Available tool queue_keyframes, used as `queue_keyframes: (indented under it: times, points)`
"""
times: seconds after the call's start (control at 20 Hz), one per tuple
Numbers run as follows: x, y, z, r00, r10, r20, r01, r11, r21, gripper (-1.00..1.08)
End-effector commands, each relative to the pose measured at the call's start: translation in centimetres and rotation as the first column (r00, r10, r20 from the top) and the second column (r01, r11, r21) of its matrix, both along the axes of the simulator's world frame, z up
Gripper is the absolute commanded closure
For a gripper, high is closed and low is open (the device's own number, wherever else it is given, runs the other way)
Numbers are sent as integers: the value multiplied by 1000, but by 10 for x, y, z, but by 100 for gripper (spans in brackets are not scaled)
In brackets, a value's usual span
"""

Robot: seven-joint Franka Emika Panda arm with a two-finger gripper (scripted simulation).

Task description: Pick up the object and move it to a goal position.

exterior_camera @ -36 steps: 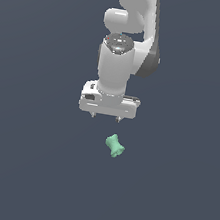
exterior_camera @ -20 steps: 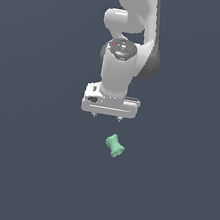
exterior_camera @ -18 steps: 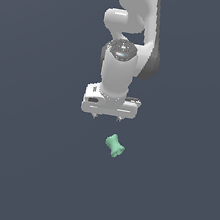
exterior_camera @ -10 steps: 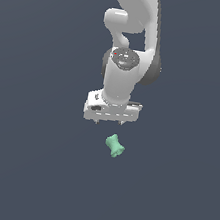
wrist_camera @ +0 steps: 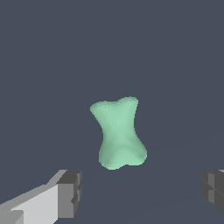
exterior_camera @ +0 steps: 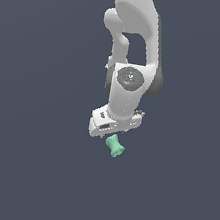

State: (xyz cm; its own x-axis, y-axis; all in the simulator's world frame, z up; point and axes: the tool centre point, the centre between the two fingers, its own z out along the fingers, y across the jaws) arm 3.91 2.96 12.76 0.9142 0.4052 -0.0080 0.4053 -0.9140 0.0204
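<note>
The object (exterior_camera: 114, 146) is a small mint-green spool with flared ends and a narrow waist, lying on the dark grey floor. The white gripper (exterior_camera: 113, 136) hangs just above and beside it, the spool still fully visible in the exterior view. In the wrist view the object (wrist_camera: 118, 133) lies ahead of the gripper (wrist_camera: 142, 194), beyond the line between the two grey fingertips (wrist_camera: 70, 193). The fingers are spread wide and hold nothing.
A flat dark grey floor (exterior_camera: 26, 169) lies all around the object. The white arm (exterior_camera: 133, 29) rises from the gripper toward the exterior view's top edge.
The gripper has come down and turned, moving toward the object until its hand is close to the spool. The object has not moved.
</note>
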Motion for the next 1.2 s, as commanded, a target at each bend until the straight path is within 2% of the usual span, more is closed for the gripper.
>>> queue_keyframes:
  times: [0.0,0.45,0.8,1.15]
  points:
    - [6,6,-8,998,57,-1,-57,998,6,-92]
    - [16,18,-24,986,164,-1,-164,986,21,-92]
    - [16,18,-28,986,166,-2,-166,986,21,-92]
    - [15,18,-61,986,170,-1,-169,985,22,-92]
